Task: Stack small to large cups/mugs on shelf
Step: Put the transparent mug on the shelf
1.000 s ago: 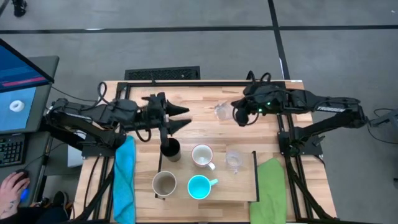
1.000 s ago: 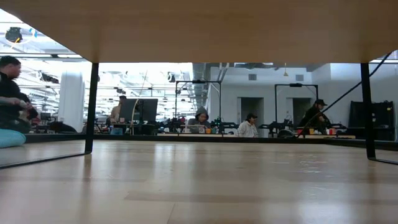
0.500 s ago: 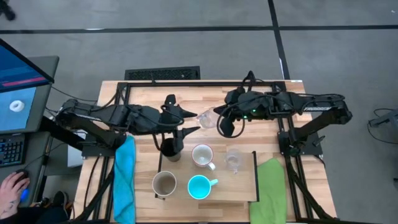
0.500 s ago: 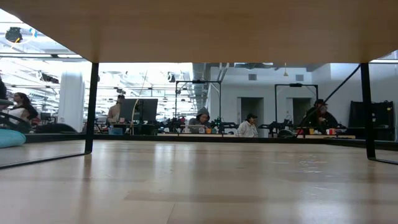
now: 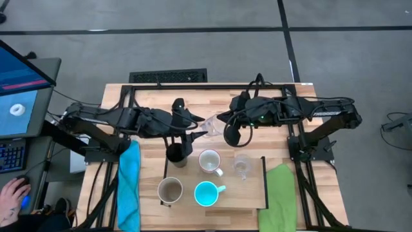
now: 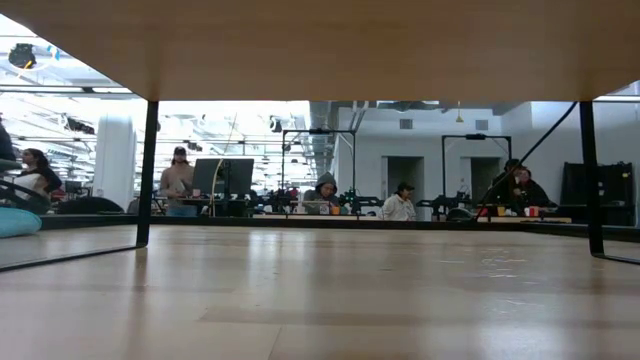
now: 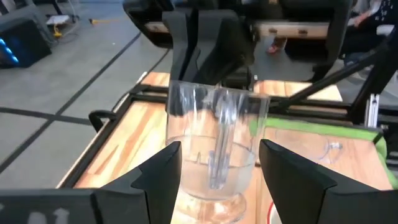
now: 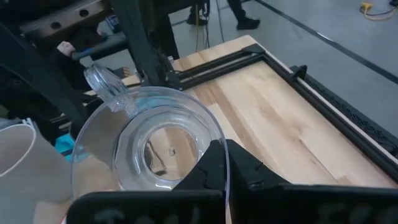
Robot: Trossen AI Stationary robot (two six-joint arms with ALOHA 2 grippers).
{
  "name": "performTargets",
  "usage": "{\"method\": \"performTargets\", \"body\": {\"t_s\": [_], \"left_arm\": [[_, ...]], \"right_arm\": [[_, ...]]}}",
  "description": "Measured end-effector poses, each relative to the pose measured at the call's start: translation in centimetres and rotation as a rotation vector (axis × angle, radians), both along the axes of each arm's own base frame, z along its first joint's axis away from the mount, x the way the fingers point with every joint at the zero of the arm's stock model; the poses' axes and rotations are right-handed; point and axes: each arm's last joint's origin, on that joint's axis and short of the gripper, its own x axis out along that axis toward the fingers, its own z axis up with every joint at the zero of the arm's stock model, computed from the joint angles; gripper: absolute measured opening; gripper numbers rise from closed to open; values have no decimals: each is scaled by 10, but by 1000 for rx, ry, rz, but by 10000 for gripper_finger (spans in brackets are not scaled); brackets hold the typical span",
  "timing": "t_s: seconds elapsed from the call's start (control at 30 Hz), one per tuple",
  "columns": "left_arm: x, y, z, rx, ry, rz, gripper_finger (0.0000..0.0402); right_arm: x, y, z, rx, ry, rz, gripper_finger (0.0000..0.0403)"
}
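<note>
Above mid-table, behind the shelf [image 5: 262,183], a clear handled glass [image 5: 213,124] hangs in the air: thick-walled, transparent, tipped on its side. The right gripper [image 8: 224,163] pinches its rim with fingers nearly together, while the left gripper [image 7: 214,163] stands wide, one finger on either side of the glass body. On the shelf stand black tumbler [image 5: 176,154], white mug [image 5: 210,161], second glass [image 5: 241,165], tan mug [image 5: 170,191], blue mug [image 5: 206,193].
</note>
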Motion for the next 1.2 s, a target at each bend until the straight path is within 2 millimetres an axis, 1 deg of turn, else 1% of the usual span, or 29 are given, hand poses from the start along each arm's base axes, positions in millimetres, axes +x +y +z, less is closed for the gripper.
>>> {"method": "performTargets", "body": {"t_s": [0.13, 0.23, 0.57, 0.73, 0.8, 0.93, 1.03, 1.2], "left_arm": [[2, 0, -1, 0, 1, 1, 203], [3, -1, -2, 0, 4, 0, 182], [3, -1, -2, 0, 1, 2, 77], [3, 0, -2, 4, 1, 2, 18], [3, 0, -2, 7, 2, 2, 10], [3, 0, -2, 5, -1, 16, 17], [3, 0, -1, -2, -5, 18, 12], [3, 0, -2, -5, -5, 21, 9]], "right_arm": [[0, 0, 0, -1, 4, -1, 13], [0, 0, -1, -1, 11, 0, 13], [0, 0, -1, -14, 12, 7, 13], [0, 0, -2, -16, 19, 15, 13], [1, 0, -2, -15, 21, 19, 13], [1, 0, -2, -19, 22, 25, 17], [1, 1, -2, -37, 29, 67, 41], [-2, 0, 1, -34, 16, 72, 116]]}}
